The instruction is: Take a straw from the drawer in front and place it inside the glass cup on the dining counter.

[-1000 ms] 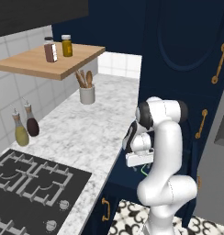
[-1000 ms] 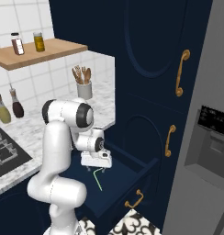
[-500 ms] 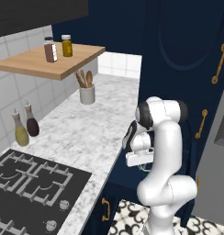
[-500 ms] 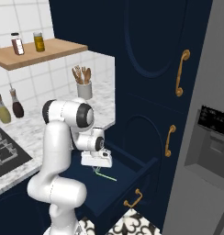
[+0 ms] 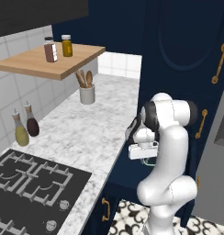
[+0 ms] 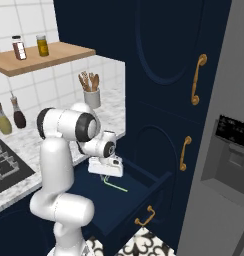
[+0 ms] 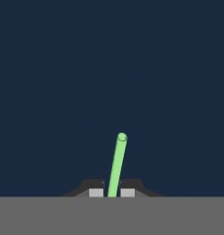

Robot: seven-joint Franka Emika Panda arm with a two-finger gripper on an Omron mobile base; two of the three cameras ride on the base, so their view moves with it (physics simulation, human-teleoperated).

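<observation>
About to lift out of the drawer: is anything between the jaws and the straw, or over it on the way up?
Nothing visible. In the hand view the straw sits directly between the two fingertips of the gripper, with the jaws closed on it. In the right base view the open drawer has nothing above the straw but the hand itself.

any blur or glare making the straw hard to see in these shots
Hand view: no glare or blur, the straw crisp and bright green on flat navy, pinched in the claw. Right base view: straw thin, faint over the dark drawer. Left base view: soft, straw too small to tell.
</observation>
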